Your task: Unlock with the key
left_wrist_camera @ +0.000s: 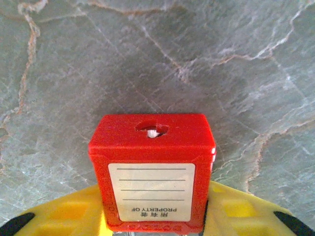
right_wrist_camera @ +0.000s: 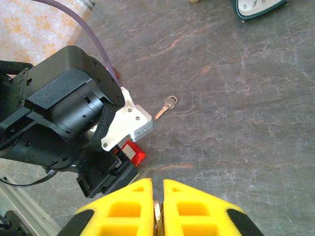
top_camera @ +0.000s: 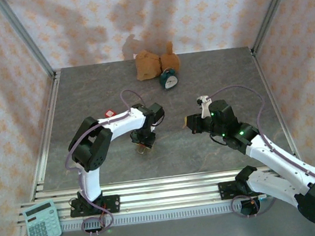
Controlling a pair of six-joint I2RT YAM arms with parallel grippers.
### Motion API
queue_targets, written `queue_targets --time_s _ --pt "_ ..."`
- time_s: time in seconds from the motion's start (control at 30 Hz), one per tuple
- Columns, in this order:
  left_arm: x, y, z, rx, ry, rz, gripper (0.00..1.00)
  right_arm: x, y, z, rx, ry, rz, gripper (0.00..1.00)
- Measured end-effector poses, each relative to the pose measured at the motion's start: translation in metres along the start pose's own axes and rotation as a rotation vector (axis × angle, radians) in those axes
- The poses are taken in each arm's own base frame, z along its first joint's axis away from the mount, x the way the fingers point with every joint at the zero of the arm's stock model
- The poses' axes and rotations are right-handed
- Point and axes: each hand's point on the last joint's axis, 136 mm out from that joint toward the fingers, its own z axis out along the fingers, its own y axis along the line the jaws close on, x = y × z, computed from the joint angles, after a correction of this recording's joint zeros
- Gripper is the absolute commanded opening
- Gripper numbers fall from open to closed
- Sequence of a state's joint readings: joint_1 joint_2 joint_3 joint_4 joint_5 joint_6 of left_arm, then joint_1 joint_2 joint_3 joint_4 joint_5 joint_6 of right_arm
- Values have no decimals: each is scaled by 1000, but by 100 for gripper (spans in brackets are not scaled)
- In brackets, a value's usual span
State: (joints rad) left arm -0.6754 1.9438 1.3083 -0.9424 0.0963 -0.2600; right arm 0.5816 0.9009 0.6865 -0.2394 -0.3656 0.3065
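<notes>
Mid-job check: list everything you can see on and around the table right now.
padlock: one, red, between left gripper's fingers
key: one, silver, loose on table
thin metal piece: one, silver, pinched in right gripper; possibly another key
alarm clock: one, teal, back of table
brown lump: one, behind clock; plush or bag, cannot tell
small red item: one, beside left arm
calculator: one, pale green, near-left corner
table: one, grey marble
left gripper: yellow fingers, part open around padlock
right gripper: yellow fingers, shut
</notes>
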Motion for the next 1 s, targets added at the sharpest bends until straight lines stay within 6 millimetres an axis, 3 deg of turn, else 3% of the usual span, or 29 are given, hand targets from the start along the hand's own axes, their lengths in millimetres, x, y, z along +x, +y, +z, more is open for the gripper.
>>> queue_targets --time_s 0.3,0.63,0.87,1.0 --pt "0 0 -1 10 -63 0 40 2 -1 0 4 7 1 10" --pt "0 3 0 -4 -73 9 54 3 -1 -1 6 10 -1 10" --pt "0 0 1 -4 -70 8 41 3 -1 -7 -1 -9 7 10" --pt "0 0 1 -8 -73 8 39 6 -3 -7 1 -6 12 10"
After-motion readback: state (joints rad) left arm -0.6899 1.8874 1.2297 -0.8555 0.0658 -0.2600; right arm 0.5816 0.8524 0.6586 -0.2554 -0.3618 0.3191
